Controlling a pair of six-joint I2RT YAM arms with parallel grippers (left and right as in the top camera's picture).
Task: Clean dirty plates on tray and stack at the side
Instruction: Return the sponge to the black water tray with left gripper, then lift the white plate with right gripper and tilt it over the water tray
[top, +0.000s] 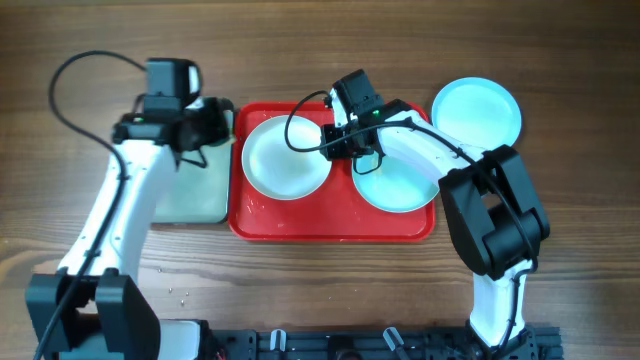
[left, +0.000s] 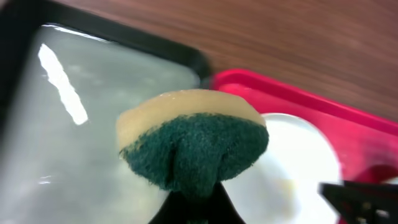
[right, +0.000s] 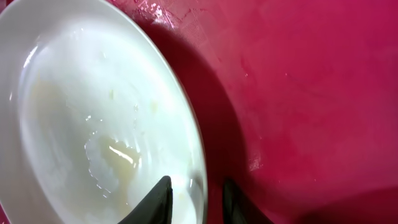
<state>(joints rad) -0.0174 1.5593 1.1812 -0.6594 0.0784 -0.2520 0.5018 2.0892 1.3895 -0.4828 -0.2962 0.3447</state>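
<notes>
Left end effector (left: 194, 202): clenched on sponge (left: 193, 140). Right end effector (right: 198, 185): parted, astride white plate (top: 280, 160) rim at 3 o'clock. Likely hazard: a shallow bite on the glossy rim lets the plate slip onto the red tray (top: 300, 226).

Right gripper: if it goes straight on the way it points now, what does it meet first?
Most likely the rim of the white plate: the right gripper has one finger over the plate and the other over the red tray, with the rim between them. Depth is unclear.
</notes>
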